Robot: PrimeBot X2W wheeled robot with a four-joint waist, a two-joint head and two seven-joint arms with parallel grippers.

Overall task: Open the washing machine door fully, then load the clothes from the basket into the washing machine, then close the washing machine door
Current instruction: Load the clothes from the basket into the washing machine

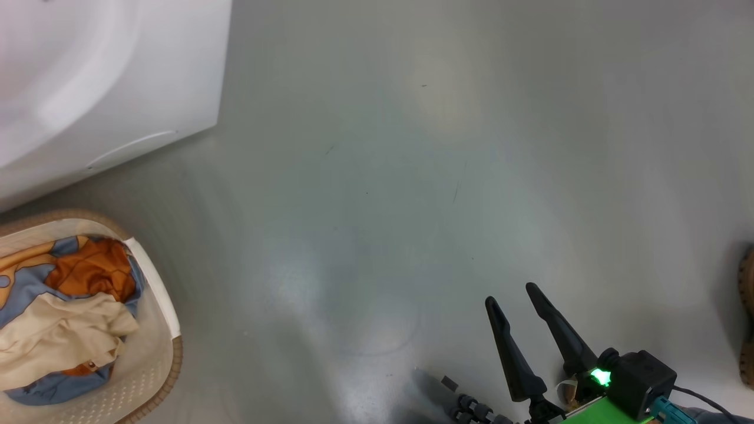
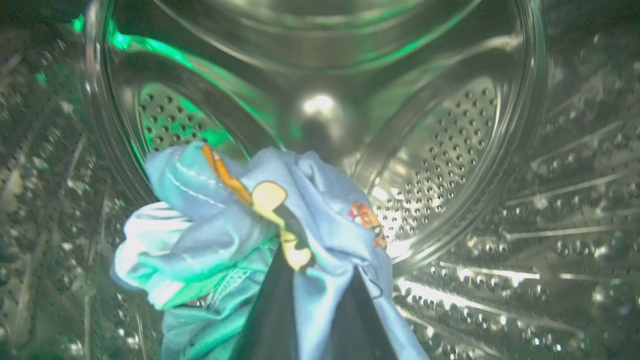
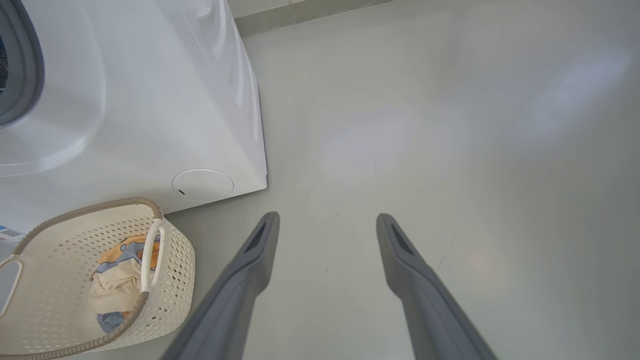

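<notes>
In the left wrist view my left gripper [image 2: 312,280] is inside the washing machine's perforated steel drum [image 2: 450,165], shut on a light blue garment [image 2: 225,225] with orange prints that drapes over its fingers. The white washing machine [image 3: 150,100] stands at the left, its grey gasket [image 3: 20,65] at the edge. In front of it sits the cream basket [image 3: 60,300], holding a cream, orange and blue garment [image 1: 65,312]. Over bare floor to the right of the basket hangs my right gripper [image 3: 327,225], open and empty. The washing machine door is out of view.
Grey floor [image 1: 412,176] stretches to the right of the machine and basket. A brown shoe [image 1: 747,318] shows at the right edge of the head view. The machine's round lower cap [image 3: 202,185] faces the basket.
</notes>
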